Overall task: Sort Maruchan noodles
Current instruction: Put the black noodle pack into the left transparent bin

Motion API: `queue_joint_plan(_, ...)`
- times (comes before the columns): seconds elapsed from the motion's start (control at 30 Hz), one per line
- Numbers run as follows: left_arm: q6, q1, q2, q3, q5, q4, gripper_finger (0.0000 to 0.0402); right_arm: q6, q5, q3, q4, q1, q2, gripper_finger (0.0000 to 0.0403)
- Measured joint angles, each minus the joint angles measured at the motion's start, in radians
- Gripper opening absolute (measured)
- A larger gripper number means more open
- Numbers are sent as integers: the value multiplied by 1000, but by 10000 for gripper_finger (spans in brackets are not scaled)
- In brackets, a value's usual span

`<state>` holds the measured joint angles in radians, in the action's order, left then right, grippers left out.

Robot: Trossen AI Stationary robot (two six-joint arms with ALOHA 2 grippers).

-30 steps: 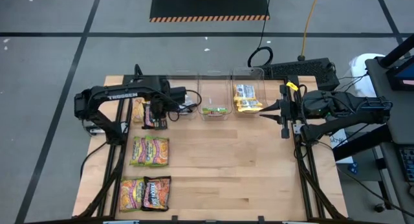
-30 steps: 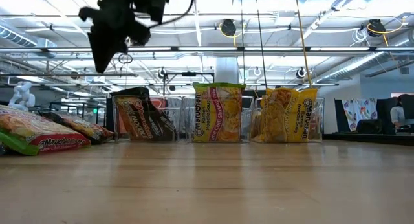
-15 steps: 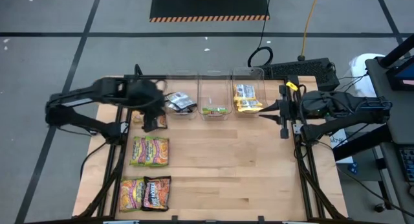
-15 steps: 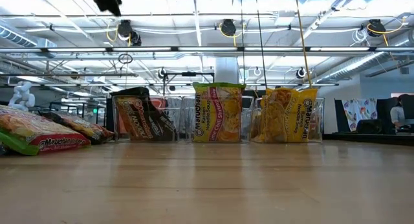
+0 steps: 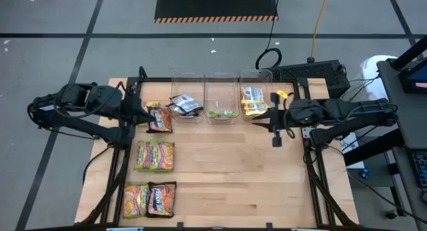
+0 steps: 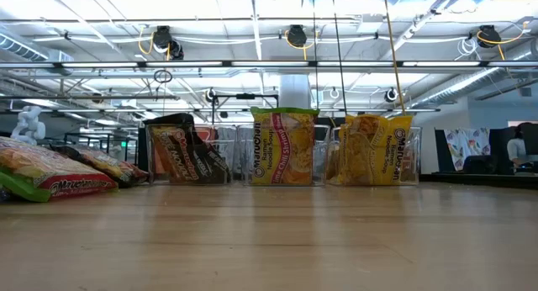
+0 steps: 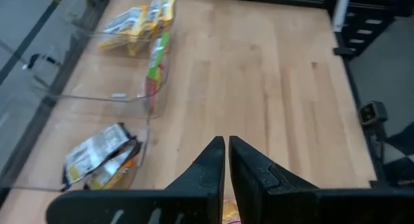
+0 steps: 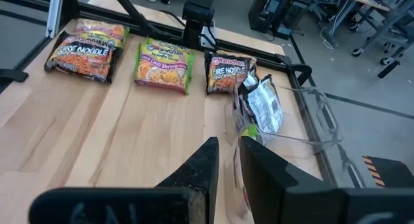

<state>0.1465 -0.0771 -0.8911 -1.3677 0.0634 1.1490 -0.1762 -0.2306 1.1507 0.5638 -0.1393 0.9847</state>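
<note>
Three clear bins stand in a row at the table's far side. The left bin point(image 5: 185, 104) holds a crumpled black Maruchan noodles packet point(image 7: 100, 156). A lime-green packet point(image 5: 221, 113) is in the middle bin, and yellow packets point(image 5: 254, 101) are in the right bin. More packets lie flat on the table's left part: a black-and-red one point(image 5: 159, 118), two lime-green ones point(image 5: 155, 155), and an orange and a black one point(image 5: 150, 199). My left gripper point(image 7: 226, 146) is shut and empty, drawn back above the left edge point(image 5: 141, 111). My right gripper point(image 8: 228, 149) hovers before the right bin point(image 5: 259, 119), slightly open and empty.
Bare wood point(image 5: 240, 177) fills the middle and right of the table. The arms' dark frame rails point(image 5: 120, 164) run along both sides. In the low view no gripper shows; the bins' packets point(image 6: 282, 148) stand upright behind the clear walls.
My left gripper has risen from over the left bin and drawn back toward the table's left edge, tipping up from pointing steeply down. It has left the low view. The black packet stays in the left bin. My right gripper has moved a little toward the table's middle.
</note>
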Motion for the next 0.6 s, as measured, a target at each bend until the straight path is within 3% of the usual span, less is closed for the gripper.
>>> queue_joint_plan(0.33, 76, -101, 209, 256, 17, -146, 28, 4, 0, 0, -143, 0, 107, 61)
queue_joint_plan(0.6, 126, -153, 381, 364, 17, -239, 28, -22, 50, 0, -272, -1, 236, 61)
